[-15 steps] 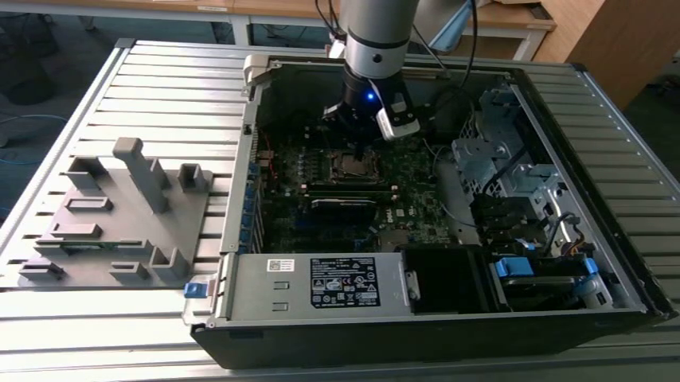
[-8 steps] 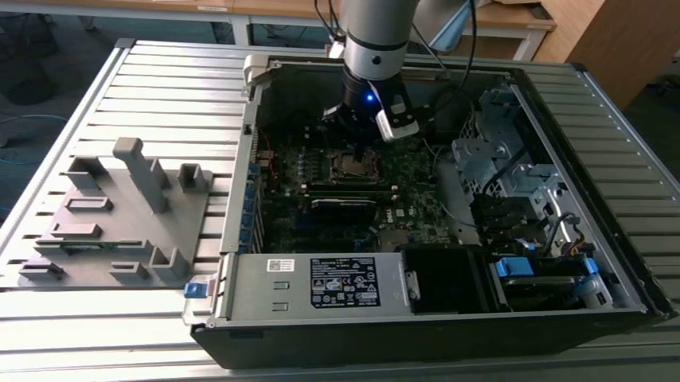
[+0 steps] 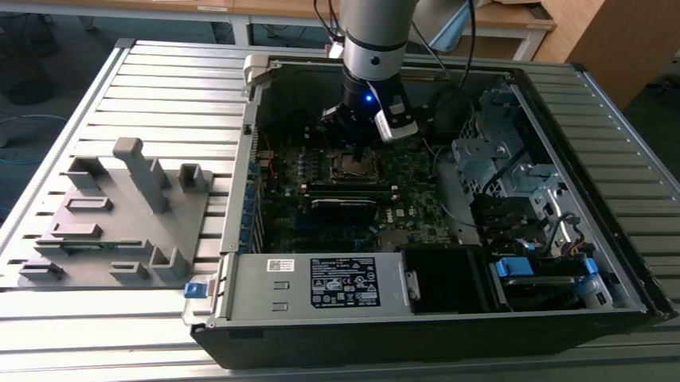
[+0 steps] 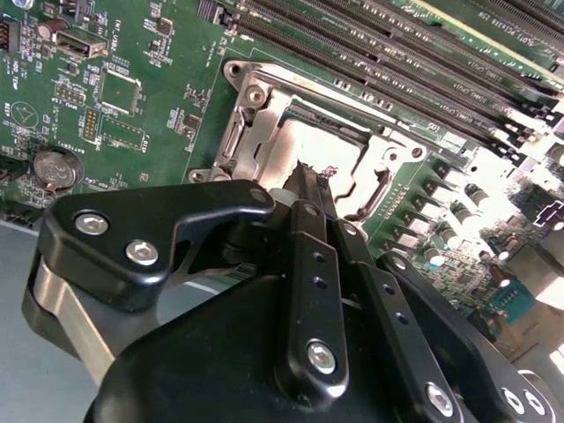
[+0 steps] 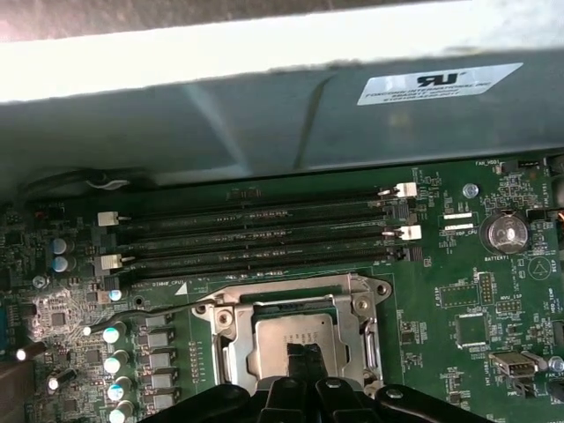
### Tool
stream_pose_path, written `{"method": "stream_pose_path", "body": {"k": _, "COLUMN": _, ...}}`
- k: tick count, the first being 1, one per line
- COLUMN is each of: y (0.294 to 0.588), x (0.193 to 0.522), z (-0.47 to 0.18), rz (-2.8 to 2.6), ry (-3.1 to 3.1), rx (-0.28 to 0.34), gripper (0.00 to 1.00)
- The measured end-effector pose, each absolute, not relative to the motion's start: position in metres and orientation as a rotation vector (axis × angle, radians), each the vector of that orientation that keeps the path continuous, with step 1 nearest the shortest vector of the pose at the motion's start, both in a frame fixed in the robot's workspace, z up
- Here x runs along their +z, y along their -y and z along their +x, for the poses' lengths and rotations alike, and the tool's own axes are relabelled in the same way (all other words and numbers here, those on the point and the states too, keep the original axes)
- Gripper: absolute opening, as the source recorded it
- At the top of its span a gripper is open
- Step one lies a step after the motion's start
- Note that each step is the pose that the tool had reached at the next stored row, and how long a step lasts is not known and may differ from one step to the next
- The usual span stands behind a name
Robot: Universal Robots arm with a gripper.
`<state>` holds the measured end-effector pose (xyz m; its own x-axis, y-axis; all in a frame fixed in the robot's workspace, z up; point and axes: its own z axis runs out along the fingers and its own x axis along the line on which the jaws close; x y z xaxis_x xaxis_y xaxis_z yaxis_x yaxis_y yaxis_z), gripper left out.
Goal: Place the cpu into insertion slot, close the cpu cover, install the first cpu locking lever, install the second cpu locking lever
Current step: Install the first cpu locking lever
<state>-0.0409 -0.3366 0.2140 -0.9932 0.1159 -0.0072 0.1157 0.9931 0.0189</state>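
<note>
- Hovering the gripper (image 4: pixel 315 174) right over the insertion slot (image 3: pixel 351 165), fingers squeezed together (hard to tell if pinching anything).
- Seeing the cpu cover (image 5: pixel 357 339) lying flat on it, beside the memory strips (image 5: pixel 256 233).

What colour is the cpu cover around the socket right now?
The cpu cover is silvery bare metal, best seen in the first wrist view.

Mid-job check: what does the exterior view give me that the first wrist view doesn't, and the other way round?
Exterior view: the whole open computer case, the grey fixture beside it on the slatted table, and the arm above the case. First wrist view: the coin battery and the white sticker on the case wall. Both: the gripper at the insertion slot on the green board.
</note>
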Motion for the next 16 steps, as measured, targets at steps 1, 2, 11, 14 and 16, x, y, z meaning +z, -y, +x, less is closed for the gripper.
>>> {"method": "stream_pose_path", "body": {"k": 1, "y": 0.3366, "x": 0.214, "z": -0.041, "rz": 0.182, "ry": -3.128, "rx": 0.029, "gripper": 0.1}}
{"method": "stream_pose_path", "body": {"k": 2, "y": 0.3366, "x": 0.214, "z": -0.0412, "rz": 0.182, "ry": -3.128, "rx": 0.029, "gripper": 0.1}}
{"method": "stream_pose_path", "body": {"k": 11, "y": 0.3366, "x": 0.2163, "z": -0.0412, "rz": 0.182, "ry": -3.128, "rx": 0.029, "gripper": 0.1}}
{"method": "stream_pose_path", "body": {"k": 14, "y": 0.3366, "x": 0.217, "z": -0.0412, "rz": 0.182, "ry": -3.128, "rx": 0.029, "gripper": 0.1}}
{"method": "stream_pose_path", "body": {"k": 16, "y": 0.3366, "x": 0.2184, "z": -0.0412, "rz": 0.182, "ry": -3.128, "rx": 0.029, "gripper": 0.1}}
